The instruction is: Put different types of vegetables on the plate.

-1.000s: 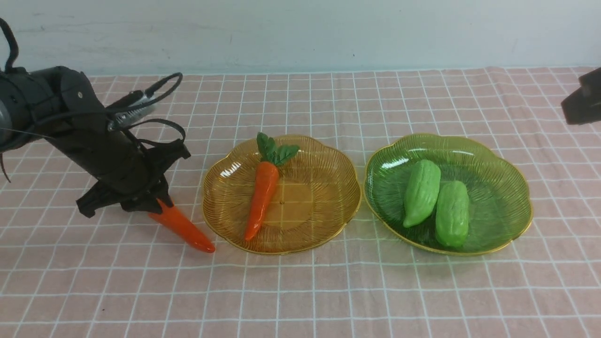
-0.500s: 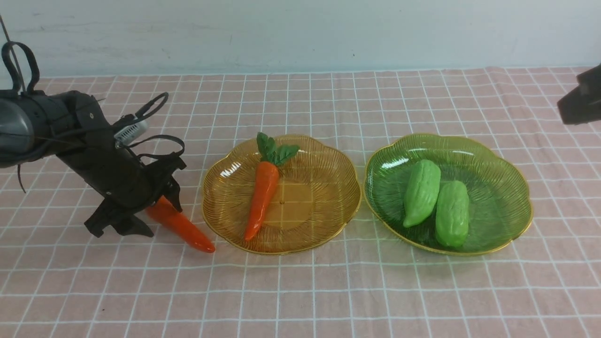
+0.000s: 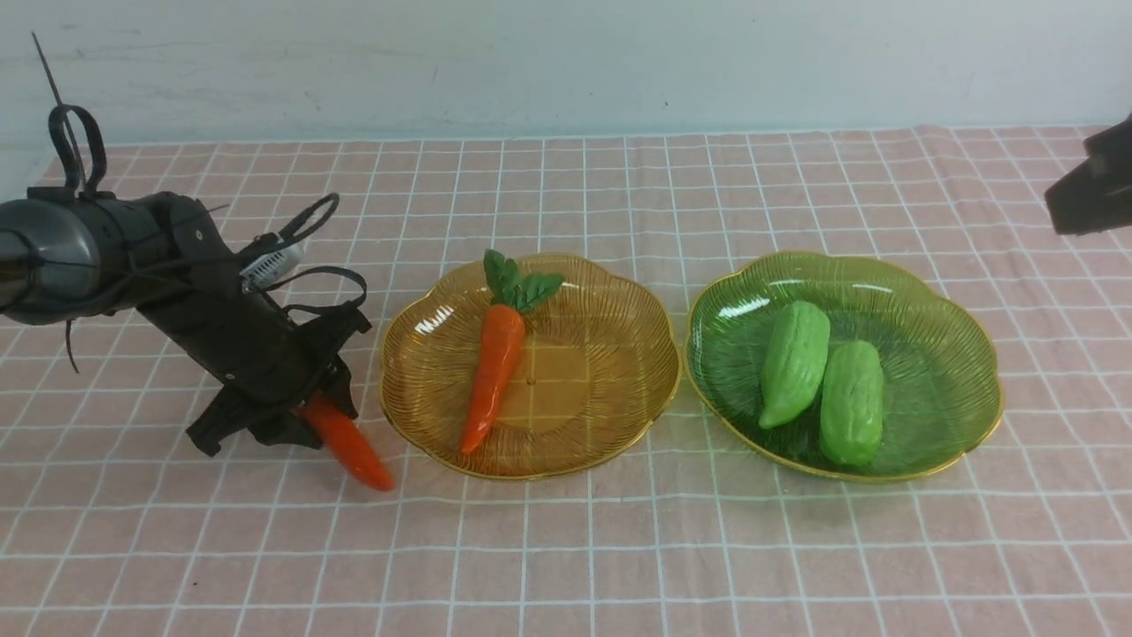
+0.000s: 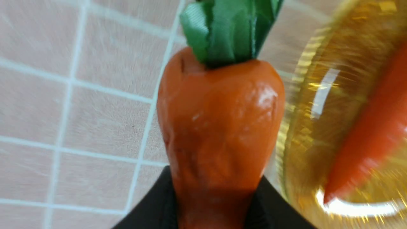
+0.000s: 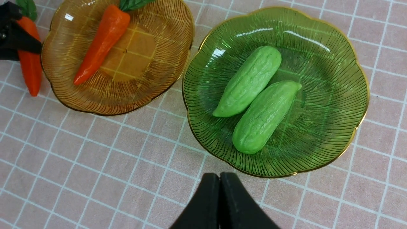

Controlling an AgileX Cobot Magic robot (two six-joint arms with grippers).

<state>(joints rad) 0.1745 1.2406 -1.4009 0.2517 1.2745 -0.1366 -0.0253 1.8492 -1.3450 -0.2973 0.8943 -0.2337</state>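
The loose carrot (image 3: 352,453) has turned on the desk (image 3: 566,557) since the earlier frame, its tip swinging toward the near side and drawing back a little to the left, while the left pincer (image 4: 213,194) has come in around its body. The carrot lies at the left, outside the amber plate (image 3: 610,440) and near its left rim, its leafy top pointing away to the far side. The left pincer is now clamped on it, one finger against each flank. Inside the amber plate, left of its middle, rests the other carrot (image 3: 495,372), leaves to the far side. Farther right, the green plate (image 3: 946,398) carries both gourds, the farther one (image 3: 796,358) and the nearer one (image 3: 852,407), side by side. The right pincer (image 5: 219,178) has its fingers together, with nothing between them. Three of the four vegetables are plated, so the job looks nearly done: what seems left is to raise this last carrot over the rim and lay it, presumably, beside its match.
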